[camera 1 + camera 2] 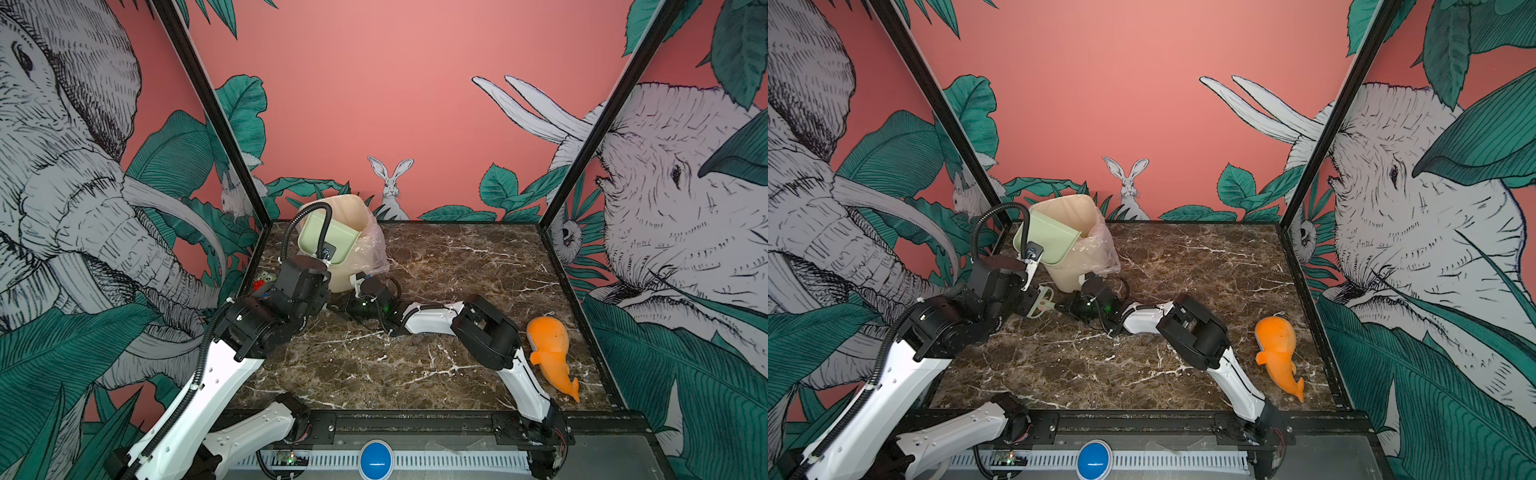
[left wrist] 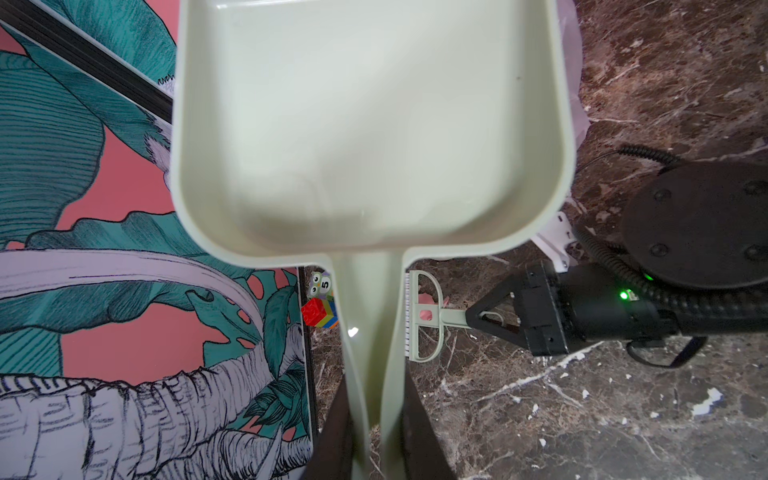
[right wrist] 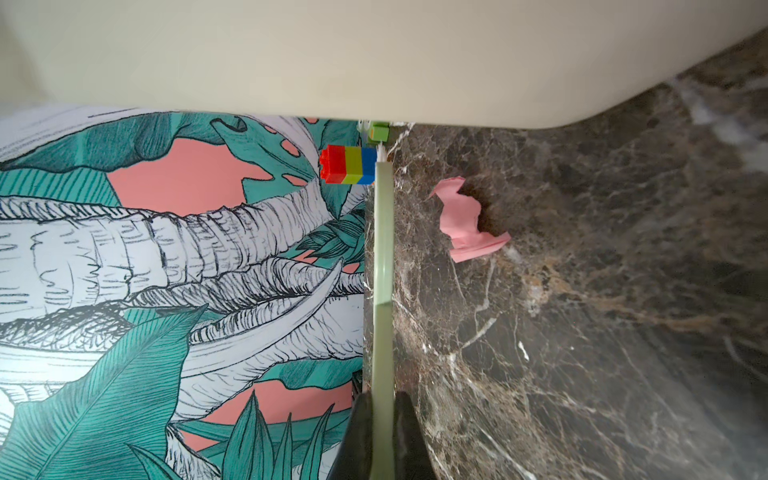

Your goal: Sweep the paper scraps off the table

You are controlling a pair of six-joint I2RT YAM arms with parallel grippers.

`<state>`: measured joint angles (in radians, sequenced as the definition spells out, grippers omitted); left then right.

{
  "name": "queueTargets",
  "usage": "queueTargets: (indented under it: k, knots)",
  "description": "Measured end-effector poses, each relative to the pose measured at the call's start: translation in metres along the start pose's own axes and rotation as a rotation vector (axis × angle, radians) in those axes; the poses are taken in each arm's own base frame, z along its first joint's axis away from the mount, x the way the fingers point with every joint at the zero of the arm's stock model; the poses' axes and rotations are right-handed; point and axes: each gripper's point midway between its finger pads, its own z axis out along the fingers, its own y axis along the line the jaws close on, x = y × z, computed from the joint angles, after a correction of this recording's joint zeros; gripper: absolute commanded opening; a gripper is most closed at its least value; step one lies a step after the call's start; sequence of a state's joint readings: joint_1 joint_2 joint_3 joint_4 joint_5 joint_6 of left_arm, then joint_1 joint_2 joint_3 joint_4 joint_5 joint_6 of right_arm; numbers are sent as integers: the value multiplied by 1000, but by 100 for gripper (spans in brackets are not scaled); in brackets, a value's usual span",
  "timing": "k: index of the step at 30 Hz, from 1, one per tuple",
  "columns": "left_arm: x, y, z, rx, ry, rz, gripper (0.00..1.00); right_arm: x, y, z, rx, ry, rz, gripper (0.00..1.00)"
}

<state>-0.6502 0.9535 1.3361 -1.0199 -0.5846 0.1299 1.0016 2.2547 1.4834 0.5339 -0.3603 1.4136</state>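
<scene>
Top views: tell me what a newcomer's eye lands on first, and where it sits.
The pale green dustpan, gripped by the left pincer, is held at the mouth of the cream bin at the back left corner of the table. An orange fish toy lies near the right edge. In the right wrist view, one pink paper scrap lies on the marble beside the bin.

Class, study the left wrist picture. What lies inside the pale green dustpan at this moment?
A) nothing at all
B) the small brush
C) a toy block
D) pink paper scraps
A: the dustpan shows a bare inner floor from wall to wall, with nothing lying in it.
</scene>
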Motion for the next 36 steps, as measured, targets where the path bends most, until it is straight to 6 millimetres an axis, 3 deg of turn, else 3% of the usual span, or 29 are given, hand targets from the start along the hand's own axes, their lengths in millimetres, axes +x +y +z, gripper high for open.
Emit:
queueTargets:
  k: [7, 12, 17, 22, 25, 32, 36]
  knots:
    - [0, 0, 0, 1, 0, -1, 10, -1, -21, -1, 75, -19, 42, 0]
    - [0, 0, 0, 2, 0, -1, 10, 4, -48, -9, 140, -28, 69, 0]
    - [1, -3, 1, 12, 4, 1, 10, 15, -63, -50, 195, -50, 95, 0]
    - [7, -10, 5, 32, 21, 10, 10, 21, -54, -105, 238, -82, 100, 0]
    - [10, -13, 7, 42, 31, 16, 11, 21, -42, -119, 246, -81, 86, 0]
    - [15, -18, 9, 61, 40, 13, 11, 11, 2, -102, 188, -56, 35, 0]
    - [20, -23, 10, 78, 49, 7, 11, 8, -1, -81, 187, -36, 32, 0]
